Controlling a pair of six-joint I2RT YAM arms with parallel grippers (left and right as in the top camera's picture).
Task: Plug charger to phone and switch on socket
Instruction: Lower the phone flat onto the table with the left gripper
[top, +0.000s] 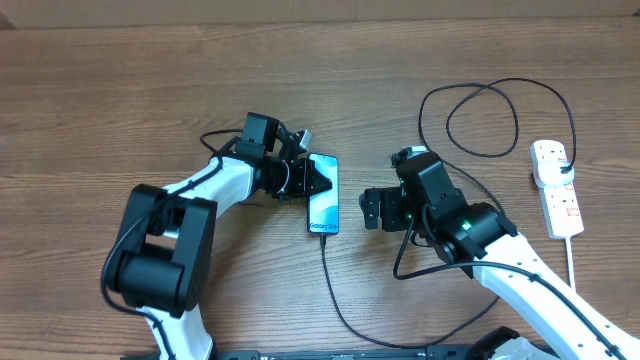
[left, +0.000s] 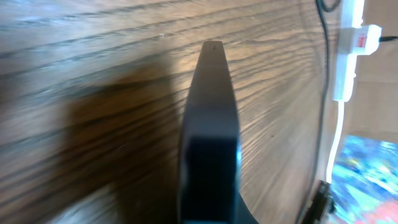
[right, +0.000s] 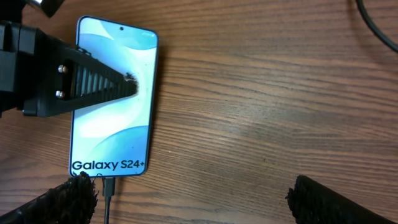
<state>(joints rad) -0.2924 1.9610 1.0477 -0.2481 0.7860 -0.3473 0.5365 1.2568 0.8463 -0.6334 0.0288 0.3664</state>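
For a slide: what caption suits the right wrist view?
Phone with charger plugged in, left tool's finger on its screen, right tool open.

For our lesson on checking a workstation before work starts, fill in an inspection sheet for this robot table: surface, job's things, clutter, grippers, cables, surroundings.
Surface: wooden table, brown grain.
Job's things: phone lies screen up; charger plug sits at its bottom edge; socket far right, switch state unreadable.
Clutter: nothing seen.
Grippers: left gripper has a finger on the phone screen, jaws shut; right gripper open, fingers wide, holding nothing.
Cables: charger loops at the far side, toward the socket; white cord trails from the socket toward the near edge.
Surroundings: shiny blue plastic beyond the table edge.
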